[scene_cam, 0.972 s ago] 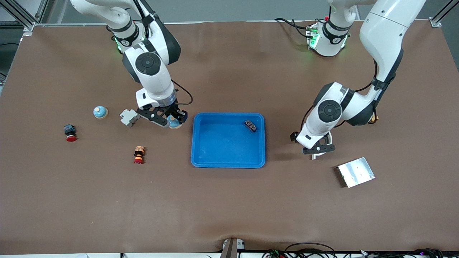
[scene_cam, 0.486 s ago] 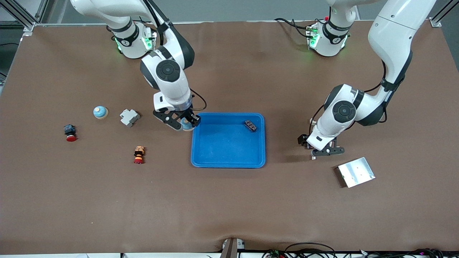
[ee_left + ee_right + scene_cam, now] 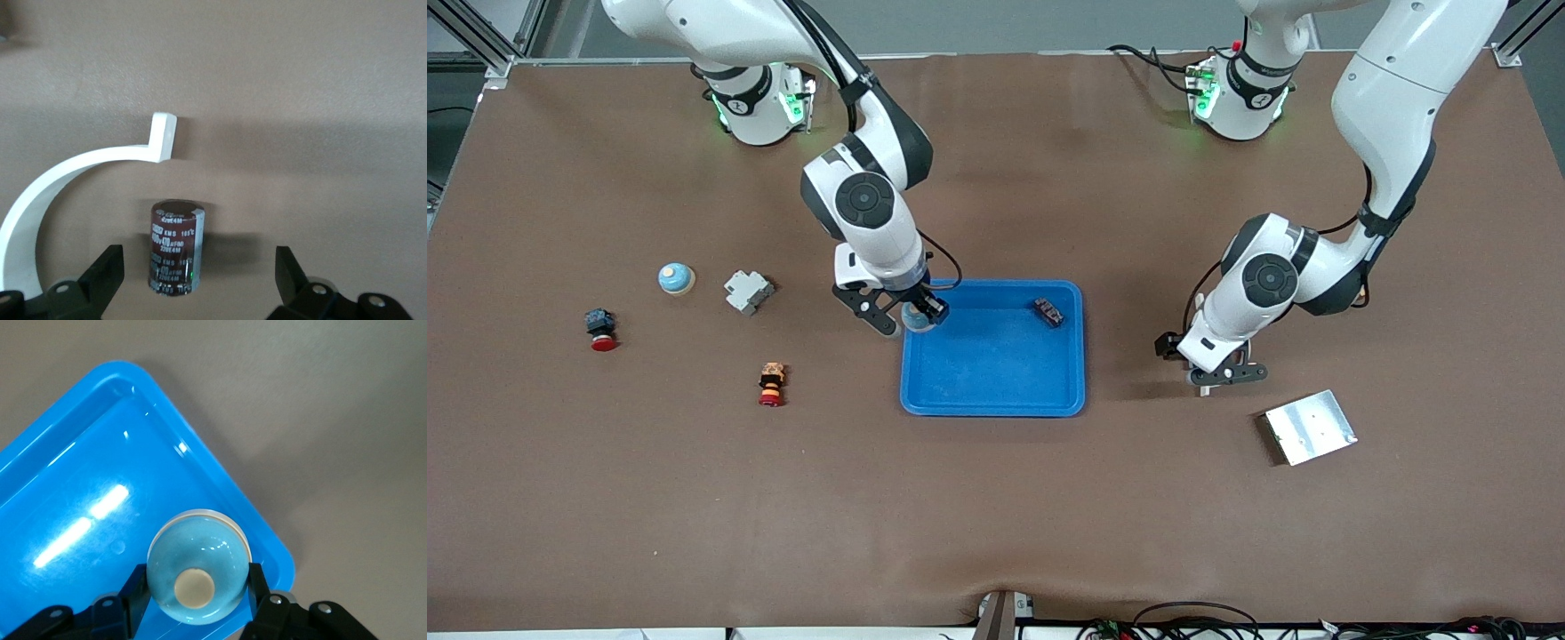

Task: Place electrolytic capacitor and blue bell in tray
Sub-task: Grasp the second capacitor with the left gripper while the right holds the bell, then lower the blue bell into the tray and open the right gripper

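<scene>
A light-blue bell [image 3: 197,567] with a cream knob sits between the fingers of my right gripper [image 3: 197,587], which is shut on it. Gripper [image 3: 911,317] and bell hang over the corner of the bright-blue tray [image 3: 978,373] toward the right arm's end. A dark-maroon electrolytic capacitor [image 3: 175,247] rests on the brown table between the spread fingers of my left gripper [image 3: 200,280], which is open and touches nothing. That gripper [image 3: 1224,374] is low over the table between the tray and the silver plate. The front view hides the capacitor.
A small dark part [image 3: 1048,311] lies in the tray. A white curved piece [image 3: 80,173] lies beside the capacitor. A silver plate [image 3: 1310,427] lies toward the left arm's end. Toward the right arm's end are a second bell [image 3: 676,278], a grey block [image 3: 748,291], a red button [image 3: 600,331] and an orange-red stack [image 3: 771,383].
My right gripper has carried the bell from beside the grey block to over the tray's corner. The left gripper has shifted a little and stayed open.
</scene>
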Robot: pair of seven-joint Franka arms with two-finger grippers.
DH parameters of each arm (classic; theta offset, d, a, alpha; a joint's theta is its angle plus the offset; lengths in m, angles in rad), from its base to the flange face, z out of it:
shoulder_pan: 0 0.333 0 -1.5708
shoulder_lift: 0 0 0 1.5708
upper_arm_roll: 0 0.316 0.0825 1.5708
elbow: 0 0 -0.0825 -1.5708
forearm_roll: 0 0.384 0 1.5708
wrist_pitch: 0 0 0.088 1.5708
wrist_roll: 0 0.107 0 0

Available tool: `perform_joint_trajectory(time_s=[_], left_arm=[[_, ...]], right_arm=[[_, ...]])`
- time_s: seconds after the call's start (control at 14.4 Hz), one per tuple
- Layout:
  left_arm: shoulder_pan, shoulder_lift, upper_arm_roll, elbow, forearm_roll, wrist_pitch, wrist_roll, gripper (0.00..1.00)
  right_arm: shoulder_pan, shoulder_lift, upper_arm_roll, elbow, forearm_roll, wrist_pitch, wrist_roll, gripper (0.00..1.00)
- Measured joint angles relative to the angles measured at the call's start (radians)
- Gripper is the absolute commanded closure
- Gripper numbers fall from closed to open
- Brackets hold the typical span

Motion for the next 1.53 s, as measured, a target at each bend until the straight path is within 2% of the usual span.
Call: perform_joint_trajectory(time_s=[0.28,0.35,0.42,0.56,0.69,0.76,0.97,1.18,1.53], left_arm=[[0.000,0.010,0.000,-0.001,0.000,0.000,0.000,0.00],[0.000,0.011,0.000,-0.002,0.000,0.000,0.000,0.04],[0.000,0.011,0.000,-0.002,0.000,0.000,0.000,0.29],[0.000,0.011,0.000,-0.002,0.000,0.000,0.000,0.59],[0.000,0.011,0.000,-0.002,0.000,0.000,0.000,0.79],[0.000,0.011,-0.001,-0.002,0.000,0.000,0.000,0.86],[0.000,0.008,-0.002,-0.001,0.000,0.001,-0.035,1.00],[0.000,0.008,-0.012,0.004,0.000,0.008,-0.152,1.00],[-0.002,0.006,-0.083,0.051,0.000,0.012,-0.397,1.00]], right_arm=[[0.030,0.046,0.000,0.022,0.001,0.000,0.032,1.00],[0.038,0.061,0.000,0.030,0.001,0.001,0.040,1.00],[0.047,0.076,0.000,0.041,0.001,0.002,0.052,1.00],[0.066,0.108,0.000,0.062,0.001,0.027,0.078,1.00],[0.079,0.134,0.000,0.072,0.001,0.060,0.101,1.00],[0.085,0.144,0.000,0.074,0.001,0.068,0.107,1.00],[0.099,0.169,0.000,0.083,0.001,0.077,0.114,1.00],[0.107,0.189,0.000,0.095,0.001,0.078,0.127,1.00],[0.112,0.207,-0.001,0.109,0.000,0.079,0.134,1.00]])
